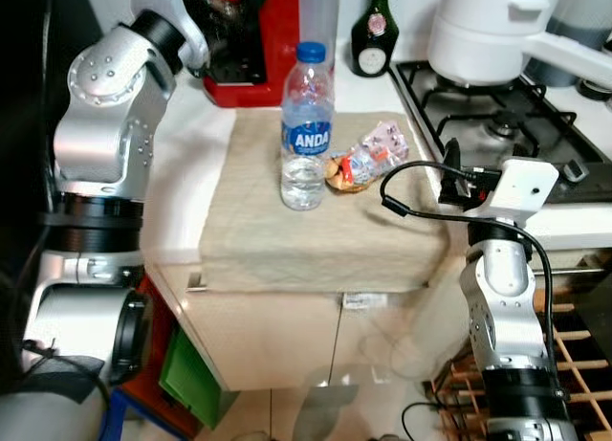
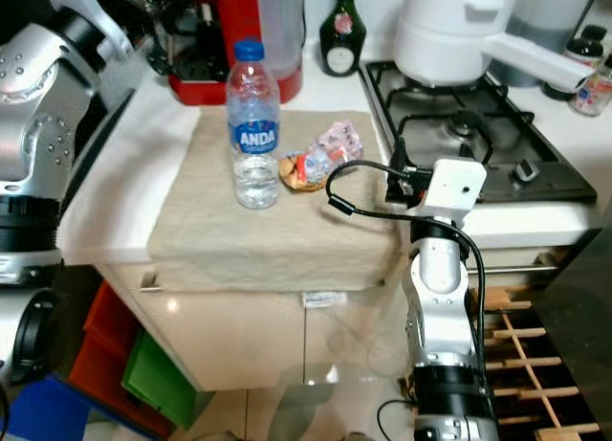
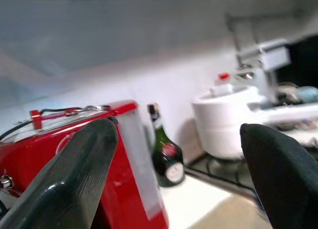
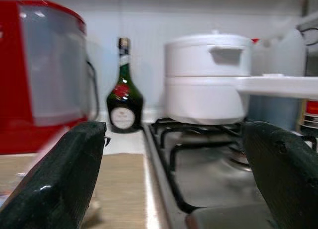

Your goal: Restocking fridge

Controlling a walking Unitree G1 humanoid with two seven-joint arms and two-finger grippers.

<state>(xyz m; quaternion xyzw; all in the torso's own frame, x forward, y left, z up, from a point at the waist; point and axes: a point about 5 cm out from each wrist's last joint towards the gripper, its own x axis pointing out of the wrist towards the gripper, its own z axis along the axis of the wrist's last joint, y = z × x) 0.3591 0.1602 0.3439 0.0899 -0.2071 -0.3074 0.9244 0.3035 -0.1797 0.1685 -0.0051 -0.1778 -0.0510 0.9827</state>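
A clear water bottle [image 1: 306, 125] with a blue cap and blue label stands upright on a beige mat [image 1: 316, 235] on the counter. A crumpled snack packet [image 1: 363, 157] lies just right of it. My left gripper [image 3: 179, 134] is raised at the back left, beside the red coffee machine [image 1: 251, 41], with its fingers wide apart and nothing between them. My right gripper [image 4: 174, 132] hovers low at the mat's right edge next to the stove, open and empty, pointing toward the back wall.
A dark green bottle [image 1: 371, 30] stands behind the mat. A white pot [image 1: 490, 28] sits on the gas stove [image 1: 516, 125] at the right. Below the counter are cabinet doors [image 1: 287, 341], green and red crates [image 1: 189, 376] and a wooden rack [image 1: 574, 355].
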